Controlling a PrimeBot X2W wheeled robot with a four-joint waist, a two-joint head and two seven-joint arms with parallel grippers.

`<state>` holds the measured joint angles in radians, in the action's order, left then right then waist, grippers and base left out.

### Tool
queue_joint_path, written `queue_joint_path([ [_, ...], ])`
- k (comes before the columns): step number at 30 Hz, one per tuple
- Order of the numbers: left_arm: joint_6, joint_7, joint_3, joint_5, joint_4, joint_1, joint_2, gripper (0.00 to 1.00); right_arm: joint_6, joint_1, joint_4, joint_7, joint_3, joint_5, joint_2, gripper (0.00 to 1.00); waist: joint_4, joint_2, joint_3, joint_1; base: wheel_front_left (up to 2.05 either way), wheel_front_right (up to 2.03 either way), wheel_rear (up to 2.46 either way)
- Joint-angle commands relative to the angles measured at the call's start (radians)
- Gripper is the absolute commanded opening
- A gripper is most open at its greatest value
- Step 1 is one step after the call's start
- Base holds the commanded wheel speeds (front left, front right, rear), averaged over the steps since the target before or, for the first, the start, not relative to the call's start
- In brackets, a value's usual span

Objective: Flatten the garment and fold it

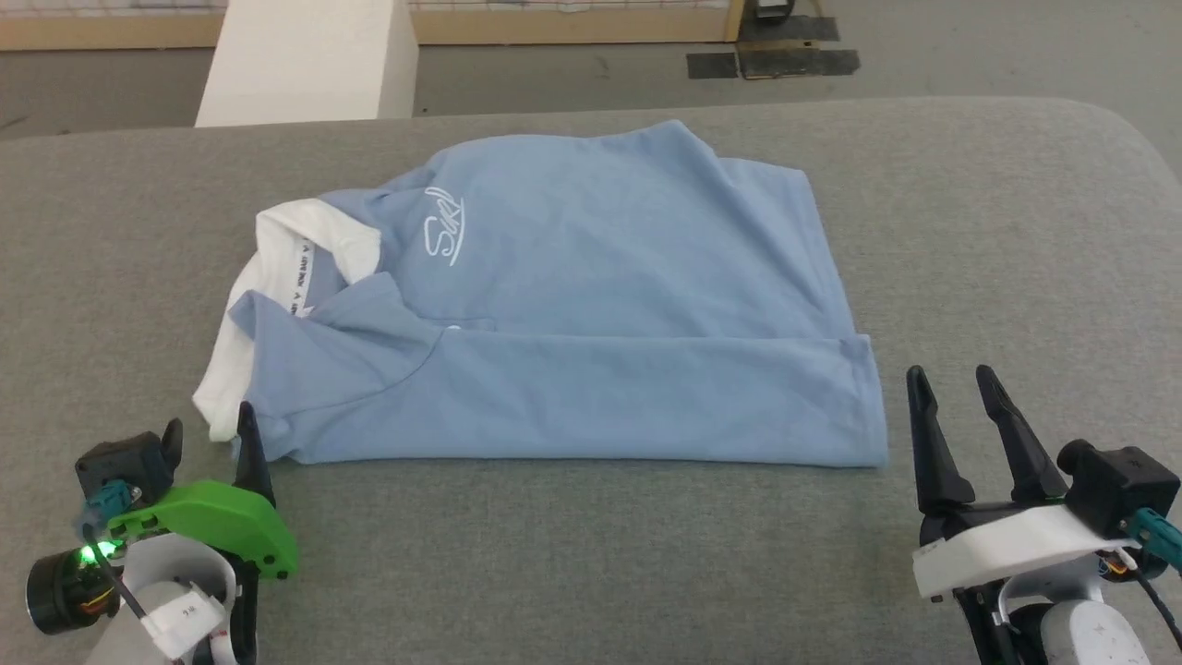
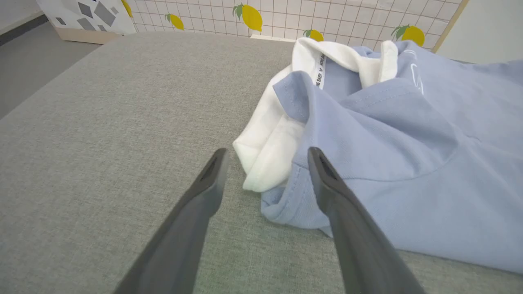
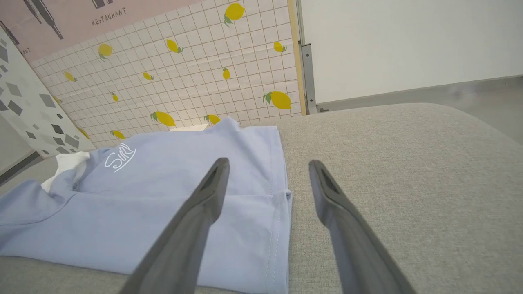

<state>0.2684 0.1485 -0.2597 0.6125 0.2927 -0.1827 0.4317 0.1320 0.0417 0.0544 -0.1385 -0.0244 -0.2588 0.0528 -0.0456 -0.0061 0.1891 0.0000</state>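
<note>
The left gripper (image 1: pixel 209 423) hovers with its fingers spread and nothing between them, low over the grey cloth-covered desk (image 1: pixel 591 554) at the near left corner of the garment (image 1: pixel 600 305); whether its right finger touches the fabric I cannot tell. The right gripper (image 1: pixel 951 374) is likewise spread and empty, just beside the garment's near right corner. The light blue garment lies across the middle of the desk, its near edge folded over lengthwise, white collar (image 1: pixel 277 249) rumpled at the left end, white logo (image 1: pixel 441 226) facing up and hem at the right.
</note>
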Motion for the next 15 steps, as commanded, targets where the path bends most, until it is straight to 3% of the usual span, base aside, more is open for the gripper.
queue_joint_path([
  [1, 0.009, -0.021, 0.008, 0.019, 0.005, -0.001, -0.001, 1.00, -0.001, -0.009, -0.002, -0.013, 0.005, -0.011, -0.002, 1.00, -0.015, 0.0061, 0.003, 0.0000, 0.00, 0.00, 0.00],
  [8, 0.064, -0.226, 0.044, 0.103, 0.072, -0.058, 0.015, 1.00, -0.001, 0.008, 0.003, -0.023, 0.036, -0.011, -0.002, 1.00, -0.053, 0.0061, 0.029, 0.0000, 0.00, 0.00, 0.00],
  [14, 0.020, -0.413, 0.022, 0.179, 0.078, -0.079, 0.031, 1.00, -0.001, 0.012, 0.008, -0.010, 0.048, -0.012, -0.002, 1.00, -0.073, 0.0061, 0.041, 0.0000, 0.00, 0.00, 0.00],
  [15, 0.013, -0.429, 0.022, 0.188, 0.073, -0.080, 0.033, 0.45, -0.001, 0.011, 0.011, -0.005, 0.050, -0.011, -0.002, 1.00, -0.074, 0.0061, 0.042, 0.0000, 0.00, 0.00, 0.00],
])
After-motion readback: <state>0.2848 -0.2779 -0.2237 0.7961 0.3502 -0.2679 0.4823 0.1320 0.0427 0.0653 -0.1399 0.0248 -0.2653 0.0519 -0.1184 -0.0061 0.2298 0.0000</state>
